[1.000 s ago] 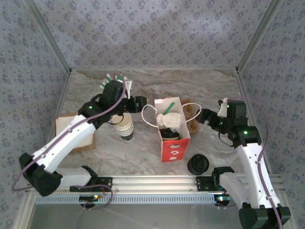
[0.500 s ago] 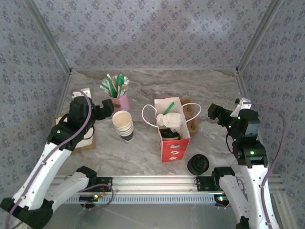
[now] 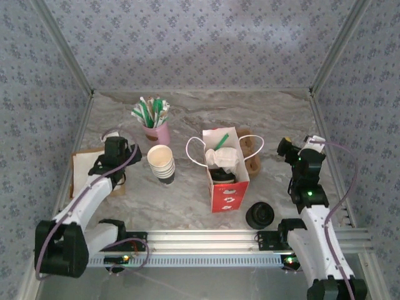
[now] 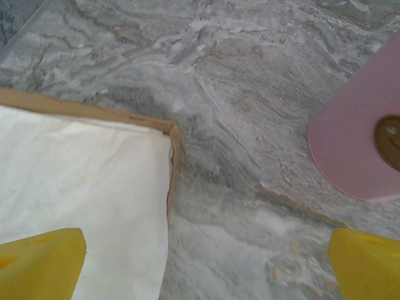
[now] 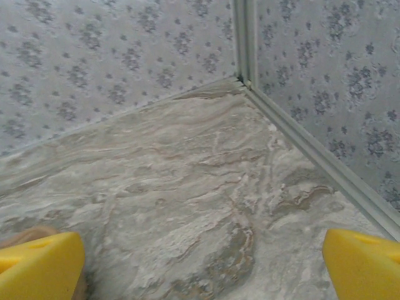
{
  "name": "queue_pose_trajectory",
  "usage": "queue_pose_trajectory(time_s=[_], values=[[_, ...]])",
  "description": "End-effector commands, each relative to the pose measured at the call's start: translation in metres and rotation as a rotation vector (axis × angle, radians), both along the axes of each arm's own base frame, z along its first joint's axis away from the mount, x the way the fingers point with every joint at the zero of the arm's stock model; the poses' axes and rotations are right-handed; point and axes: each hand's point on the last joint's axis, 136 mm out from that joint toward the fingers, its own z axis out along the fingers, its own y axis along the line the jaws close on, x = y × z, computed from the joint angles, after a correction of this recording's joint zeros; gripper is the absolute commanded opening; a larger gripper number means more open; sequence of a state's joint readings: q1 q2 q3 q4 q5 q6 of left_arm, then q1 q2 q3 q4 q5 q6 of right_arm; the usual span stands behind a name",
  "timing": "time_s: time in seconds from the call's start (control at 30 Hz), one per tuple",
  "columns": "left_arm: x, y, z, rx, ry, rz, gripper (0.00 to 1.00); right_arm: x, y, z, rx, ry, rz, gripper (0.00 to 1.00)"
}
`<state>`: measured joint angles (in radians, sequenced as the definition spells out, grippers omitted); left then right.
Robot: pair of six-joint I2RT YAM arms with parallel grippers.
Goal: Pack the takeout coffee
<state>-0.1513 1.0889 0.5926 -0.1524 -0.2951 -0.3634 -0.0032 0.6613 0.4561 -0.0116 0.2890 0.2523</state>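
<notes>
The takeout coffee [image 3: 221,177] stands inside the red paper bag [image 3: 226,194] at mid-table. Its black lid shows under crumpled white paper and a green straw, and its sides are hidden. My left gripper [image 3: 120,147] is left of the bag, near the stack of white cups. In the left wrist view this gripper [image 4: 203,269] is open and empty above marble and the corner of the paper-lined tray, its yellow fingertips [image 4: 40,262] wide apart. My right gripper [image 3: 286,148] sits right of the bag. In the right wrist view it [image 5: 200,265] is open with nothing between its fingertips [image 5: 362,262].
A stack of lidless white cups [image 3: 162,164] and a pink cup of straws [image 3: 156,130] stand left of the bag. A brown tray with white paper [image 3: 84,172] lies at the far left. Black lids [image 3: 259,215] sit front right, and a cardboard carrier [image 3: 252,159] is behind the bag.
Both arms have drawn back from the bag toward their own sides and bases. The left gripper has opened wider. The bag and its contents have not moved.
</notes>
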Motion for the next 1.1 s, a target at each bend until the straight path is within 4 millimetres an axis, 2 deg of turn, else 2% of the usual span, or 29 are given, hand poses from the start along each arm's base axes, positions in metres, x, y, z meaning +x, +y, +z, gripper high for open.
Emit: queue_pose_trajectory(time_s=[0.0, 0.1, 0.2, 0.4, 0.5, 0.57, 0.63, 0.77, 1.07], values=[[0.030, -0.002, 0.026, 0.070, -0.160, -0.072, 1.00, 0.011, -0.015, 0.006, -0.045, -0.085, -0.068, 1.00], [0.034, 0.000, 0.018, 0.059, -0.175, -0.095, 1.00, 0.023, -0.019, -0.014, -0.057, -0.055, -0.088, 1.00], [0.039, -0.002, 0.019, 0.060, -0.193, -0.145, 1.00, 0.036, -0.020, -0.033, -0.065, -0.024, -0.091, 1.00], [0.040, 0.003, 0.015, 0.142, -0.338, -0.164, 1.00, 0.061, -0.019, -0.058, -0.096, 0.007, -0.080, 1.00], [0.047, 0.005, 0.002, 0.161, -0.337, -0.176, 1.00, 0.073, -0.018, -0.064, -0.169, 0.033, -0.053, 1.00], [0.053, 0.003, -0.004, 0.185, -0.338, -0.206, 1.00, 0.076, -0.014, -0.061, -0.151, 0.022, -0.036, 1.00], [0.057, -0.003, -0.001, 0.210, -0.363, -0.256, 1.00, 0.080, -0.010, -0.051, -0.190, -0.041, 0.000, 1.00], [0.057, 0.003, -0.012, 0.187, -0.391, -0.240, 1.00, 0.089, -0.005, -0.050, -0.224, -0.036, 0.043, 1.00], [0.063, 0.001, -0.028, 0.182, -0.369, -0.256, 0.99, 0.073, -0.010, -0.062, -0.198, 0.038, 0.018, 1.00]])
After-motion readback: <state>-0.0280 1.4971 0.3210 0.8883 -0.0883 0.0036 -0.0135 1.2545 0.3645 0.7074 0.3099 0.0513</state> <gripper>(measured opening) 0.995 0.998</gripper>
